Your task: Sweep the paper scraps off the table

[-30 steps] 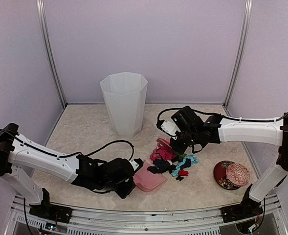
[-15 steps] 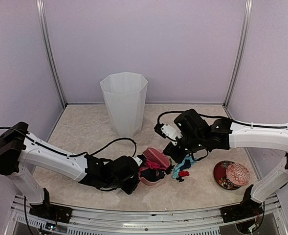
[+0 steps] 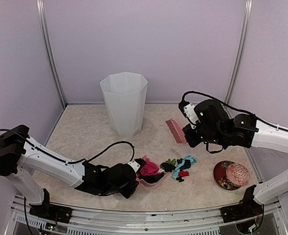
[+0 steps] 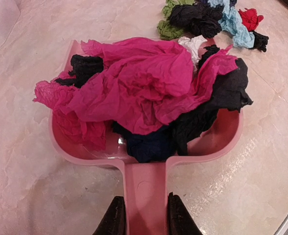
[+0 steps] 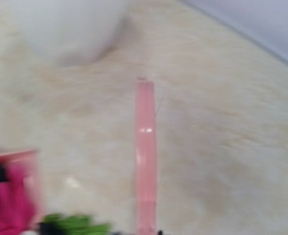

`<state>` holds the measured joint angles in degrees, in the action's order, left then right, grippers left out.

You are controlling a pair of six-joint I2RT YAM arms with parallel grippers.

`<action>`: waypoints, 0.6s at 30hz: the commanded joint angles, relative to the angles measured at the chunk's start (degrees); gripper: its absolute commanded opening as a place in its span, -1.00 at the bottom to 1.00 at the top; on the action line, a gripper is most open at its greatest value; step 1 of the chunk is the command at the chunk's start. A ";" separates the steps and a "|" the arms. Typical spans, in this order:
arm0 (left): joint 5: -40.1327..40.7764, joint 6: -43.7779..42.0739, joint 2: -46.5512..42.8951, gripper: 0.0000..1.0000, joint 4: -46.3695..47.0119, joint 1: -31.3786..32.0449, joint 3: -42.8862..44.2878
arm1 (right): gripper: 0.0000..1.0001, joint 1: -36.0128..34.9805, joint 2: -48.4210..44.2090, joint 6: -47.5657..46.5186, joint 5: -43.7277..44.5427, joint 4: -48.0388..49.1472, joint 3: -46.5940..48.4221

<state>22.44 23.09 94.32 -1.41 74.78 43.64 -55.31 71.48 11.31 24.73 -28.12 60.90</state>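
Observation:
My left gripper (image 4: 144, 220) is shut on the handle of the pink dustpan (image 4: 146, 183), which rests on the table (image 3: 85, 132). Magenta and black paper scraps (image 4: 139, 88) fill the pan; the pan also shows in the top view (image 3: 148, 180). Several loose scraps (image 3: 180, 166), green, black, teal and red, lie just right of the pan and show in the left wrist view (image 4: 212, 19). My right gripper (image 3: 192, 134) is shut on a pink brush (image 3: 175, 130) and holds it raised above the table, back right of the scraps. The right wrist view is blurred and shows the brush's pink back (image 5: 145, 156).
A tall white bin (image 3: 123, 103) stands at the back centre. A round red patterned dish (image 3: 226, 175) with a pink lump on it sits at the front right. Lilac walls ring the table; the metal rail (image 3: 144, 215) runs along the front.
My right gripper lifted the brush off the scraps and drew it back and right. More magenta and black scraps now sit in the dustpan. The left gripper shifted slightly right with the pan.

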 commanded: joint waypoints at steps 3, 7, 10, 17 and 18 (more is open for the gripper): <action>-0.11 -1.25 -0.84 -1.00 -1.11 1.26 -1.27 | -1.00 2.73 -0.96 2.57 11.28 -6.77 0.06; -0.41 -1.73 -0.51 -1.00 -0.42 1.23 -1.23 | -1.00 3.90 -0.26 5.12 11.84 -9.00 -2.01; -1.10 -2.44 -0.16 -1.00 -0.17 1.24 -0.66 | -1.00 3.98 0.53 6.37 9.59 -9.33 -3.30; -1.32 -4.82 1.52 -1.00 -0.76 1.11 1.01 | -1.00 3.28 3.59 8.31 -4.03 -3.43 -5.62; -1.36 -4.92 1.85 -1.00 -0.77 1.15 1.27 | -1.00 3.13 3.96 8.36 -5.42 -2.35 -5.74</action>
<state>22.98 20.34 94.28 -0.91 75.53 43.44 -51.70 74.22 17.76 27.20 -35.55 56.05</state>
